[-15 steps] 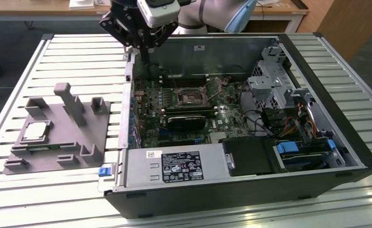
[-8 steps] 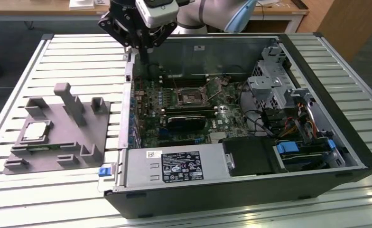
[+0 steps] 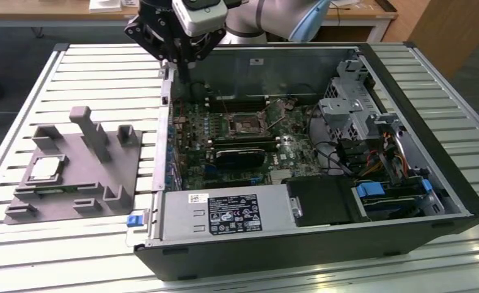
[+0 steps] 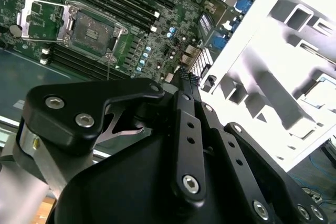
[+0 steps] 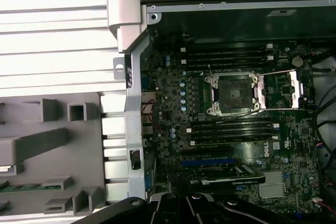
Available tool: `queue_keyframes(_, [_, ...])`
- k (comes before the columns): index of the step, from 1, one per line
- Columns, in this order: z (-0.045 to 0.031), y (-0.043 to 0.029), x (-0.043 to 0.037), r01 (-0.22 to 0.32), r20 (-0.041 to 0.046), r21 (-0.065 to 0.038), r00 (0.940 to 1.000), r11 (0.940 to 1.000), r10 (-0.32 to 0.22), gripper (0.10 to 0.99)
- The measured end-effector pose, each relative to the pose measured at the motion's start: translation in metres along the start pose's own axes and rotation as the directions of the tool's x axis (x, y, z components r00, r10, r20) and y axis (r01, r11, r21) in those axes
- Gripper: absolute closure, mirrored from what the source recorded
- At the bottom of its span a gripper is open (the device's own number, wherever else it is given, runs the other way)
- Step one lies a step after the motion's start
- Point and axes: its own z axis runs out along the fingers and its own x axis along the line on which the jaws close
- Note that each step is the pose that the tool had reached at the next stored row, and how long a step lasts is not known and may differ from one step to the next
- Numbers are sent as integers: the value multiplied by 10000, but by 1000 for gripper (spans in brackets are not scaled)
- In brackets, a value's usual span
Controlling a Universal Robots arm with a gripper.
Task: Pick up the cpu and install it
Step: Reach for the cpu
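The cpu (image 3: 46, 168), a small silvery square chip, lies flat in a recess of the grey plastic tray (image 3: 76, 183) at the exterior view's left. The dark metal-framed socket (image 3: 244, 125) sits on the green motherboard inside the open computer case, its lid swung open in both wrist views (image 5: 233, 94) (image 4: 92, 30). My black gripper (image 3: 176, 64) hangs above the case's far left corner, well away from the cpu. Its fingers (image 4: 185, 108) run together to a narrow tip, shut, with nothing held.
The case (image 3: 435, 183) lies on its side on a slatted metal table (image 3: 101, 73). Inside are memory slots, a drive cage (image 3: 349, 104), cables and a power supply (image 3: 223, 213). The tray carries upright posts (image 3: 88, 131) and a green memory stick (image 5: 21, 187).
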Motion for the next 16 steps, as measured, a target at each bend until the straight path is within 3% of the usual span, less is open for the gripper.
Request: queue_keyframes(16, [3,-10,134,-1,0,0,10000,10000,1,980])
